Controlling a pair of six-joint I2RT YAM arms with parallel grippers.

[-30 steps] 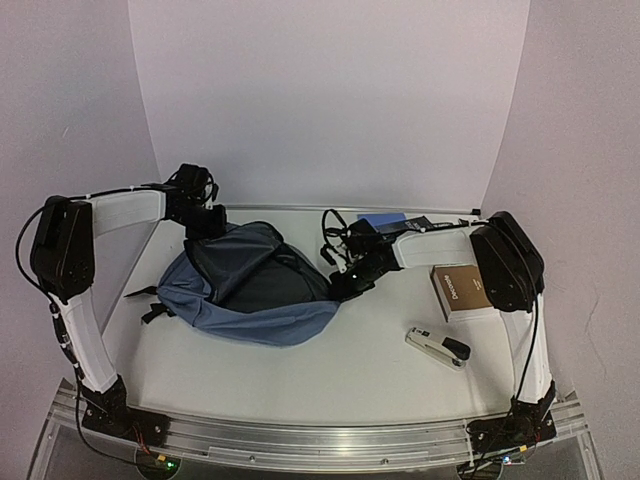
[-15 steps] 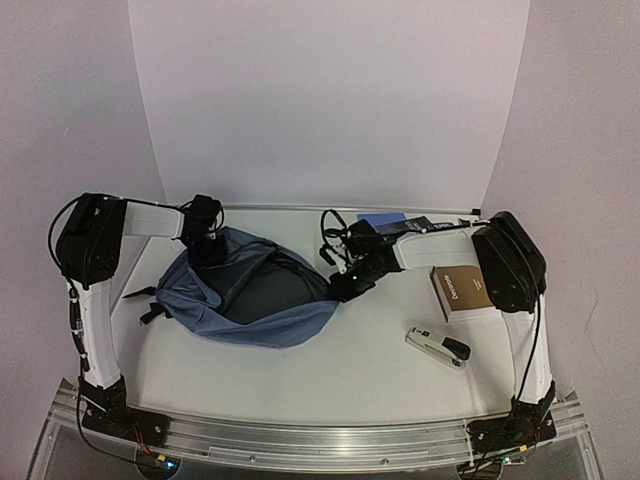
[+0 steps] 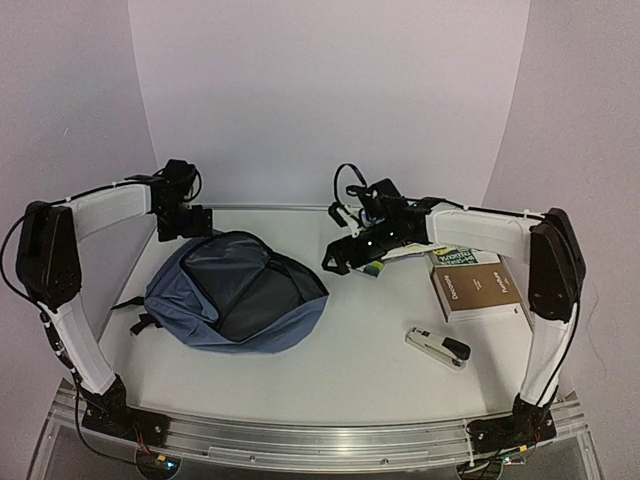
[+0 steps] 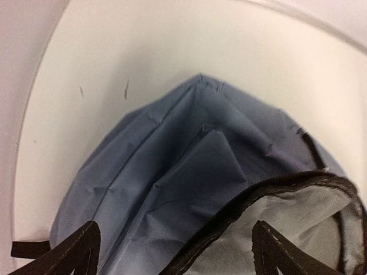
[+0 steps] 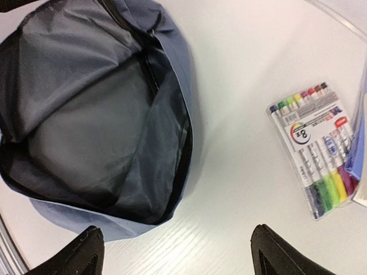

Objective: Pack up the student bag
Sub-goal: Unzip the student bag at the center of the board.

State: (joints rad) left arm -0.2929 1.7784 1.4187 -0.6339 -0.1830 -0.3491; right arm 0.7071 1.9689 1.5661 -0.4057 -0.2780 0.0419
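Observation:
The student bag (image 3: 235, 292) lies flat on the table's left half, slate-blue, its mouth unzipped and showing dark grey lining (image 5: 86, 114). My left gripper (image 3: 186, 216) hovers over the bag's far left end, open and holding nothing. In the left wrist view its fingertips (image 4: 77, 252) straddle blue fabric (image 4: 189, 160) and the black zipper edge (image 4: 258, 197). My right gripper (image 3: 345, 257) hangs open just right of the bag, above bare table. The right wrist view shows the open mouth to the left of the gripper (image 5: 178, 255).
A pack of coloured markers (image 5: 312, 149) lies right of the bag, under my right arm (image 3: 378, 266). A brown box with a green-labelled booklet on it (image 3: 478, 285) sits at the right, a stapler (image 3: 438, 347) in front of it. Side walls stand close on both sides.
Both grippers have opened and let go of the bag's rim; the left has moved aside and the right has risen. The bag has sagged flat and shifted left. The right arm has swung back, uncovering the box.

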